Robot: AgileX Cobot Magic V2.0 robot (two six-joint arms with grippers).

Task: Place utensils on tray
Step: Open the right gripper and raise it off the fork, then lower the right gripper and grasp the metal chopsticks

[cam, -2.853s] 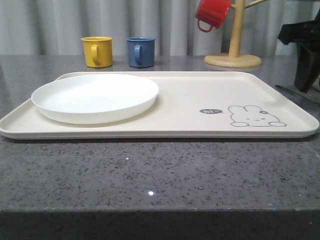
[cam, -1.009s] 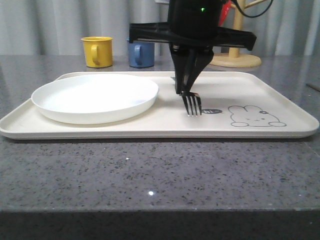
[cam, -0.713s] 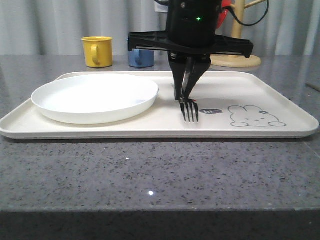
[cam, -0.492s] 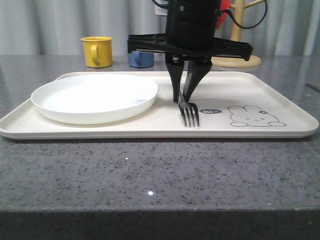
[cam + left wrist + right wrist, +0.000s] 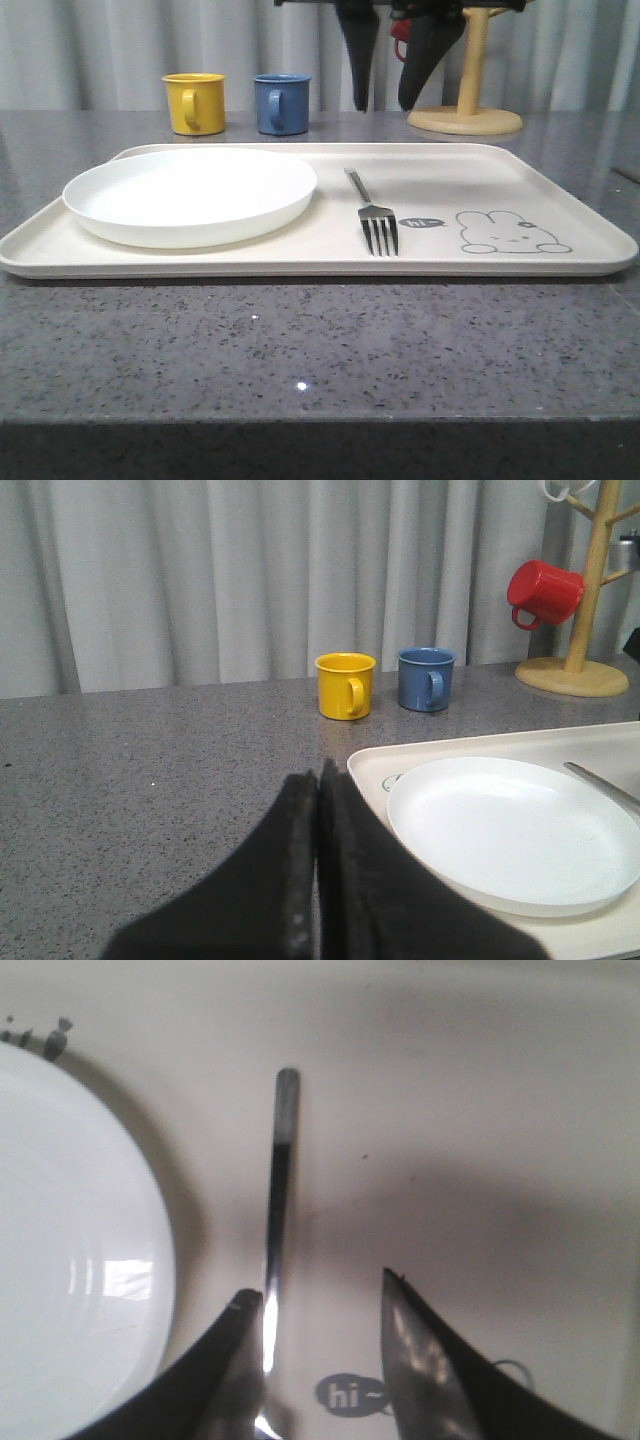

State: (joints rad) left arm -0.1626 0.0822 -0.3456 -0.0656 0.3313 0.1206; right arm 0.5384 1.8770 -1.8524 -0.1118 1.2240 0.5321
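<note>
We saw the right claw point(image 5: 390, 90) hanging above the tray point(image 5: 560, 185) with its two dark fingers point(image 5: 358, 60) spread apart and nothing between them. In the right wrist view the claw point(image 5: 320, 1300) stood over the fork point(image 5: 280, 1190), whose handle ran beside one fingertip, clear of both. In the front view the fork point(image 5: 372, 215) lay flat on the tray, below the claw at about six o'clock, tines toward the camera and handle pointing away. Just at three o'clock of the tines sat a small grey "hi" bubble point(image 5: 422, 222), and farther that way the grey rabbit drawing point(image 5: 510, 232). At nine o'clock of the fork the round white plate point(image 5: 190, 195) rested on the tray, near the fork but not touching it.

The left claw point(image 5: 318, 880) was pressed shut, its fingers meeting with nothing held, over the grey tabletop point(image 5: 150, 780) just beside the tray's corner point(image 5: 375, 765).

Behind the tray on the tabletop point(image 5: 300, 350) stood a yellow mug point(image 5: 195, 102) and a blue mug point(image 5: 281, 103), side by side at about eleven o'clock of the fork. At one o'clock stood a wooden mug tree point(image 5: 468, 100); in the left wrist view a red mug point(image 5: 543, 592) hung on it.
</note>
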